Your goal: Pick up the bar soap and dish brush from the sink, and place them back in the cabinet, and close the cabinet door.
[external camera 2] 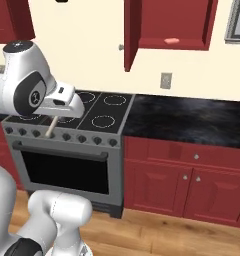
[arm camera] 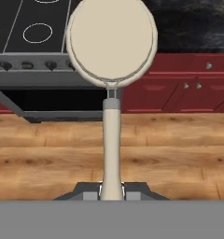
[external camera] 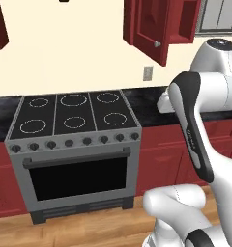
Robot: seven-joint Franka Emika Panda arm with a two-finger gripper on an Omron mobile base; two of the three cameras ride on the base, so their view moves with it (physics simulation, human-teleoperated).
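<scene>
1. Holding the dish brush point(arm camera: 112, 70) by the bottom end of its thin handle, my gripper point(arm camera: 112, 190) has its tips pressed in against the wood on either side, with the round disc head standing far out ahead of me.
2. I judge the brush light and stiff, but top-heavy in this grip: the head sits at the free end, so it may swing or pivot between the tips on a quick turn. A hold nearer the head would be steadier.
3. In the right base view a short stub of the handle point(external camera 2: 50, 128) pokes out below my hand, over the stove point(external camera 2: 67, 145) front.
4. The bar soap point(external camera 2: 171, 40) lies on the shelf of the cabinet point(external camera 2: 197, 30), above me and off to my right.
5. The cabinet door point(external camera 2: 129, 35) stands swung out, edge-on towards me, its knob point(external camera: 157, 44) facing outward; I must pass the brush head around that edge.
6. Open air lies between me and the shelf, above the counter point(external camera 2: 192, 122).
</scene>
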